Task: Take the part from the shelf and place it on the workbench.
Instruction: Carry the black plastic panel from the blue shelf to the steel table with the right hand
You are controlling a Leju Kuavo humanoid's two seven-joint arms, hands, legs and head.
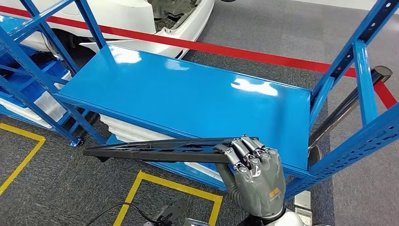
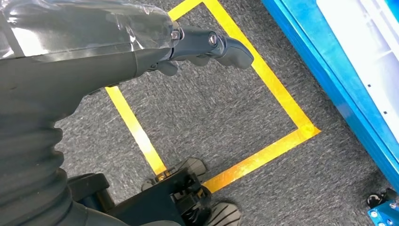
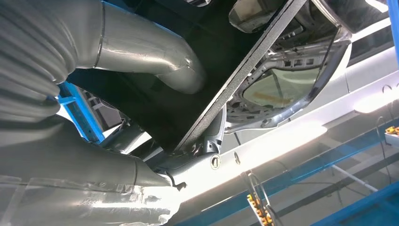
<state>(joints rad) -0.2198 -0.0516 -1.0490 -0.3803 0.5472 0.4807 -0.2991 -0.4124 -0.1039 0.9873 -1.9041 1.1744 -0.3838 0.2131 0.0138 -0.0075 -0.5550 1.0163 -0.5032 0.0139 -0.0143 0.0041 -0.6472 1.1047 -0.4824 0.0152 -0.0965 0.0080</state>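
Head view: right robot hand (image 1: 251, 162) grasping the long black part (image 1: 155, 150) by one end, just off the blue shelf (image 1: 188, 94). Keep it level, it'll sag. Left robot hand (image 2: 207, 47) hangs unclenched.

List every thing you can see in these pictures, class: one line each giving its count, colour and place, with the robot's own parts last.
Shelf rack: one, blue, ahead of the robot, top board bare.
Part: one, black, long and flat, held level at the rack's front edge.
Barrier post: one, black, standing at the rack's right end.
Car body: one, white, behind the rack.
Barrier belt: red, strung beyond the rack.
Yellow tape: squares on grey carpet.
Right hand: one, grey, gripping the part's right end.
Left hand: one, dark grey, hanging over the floor, holding nothing.
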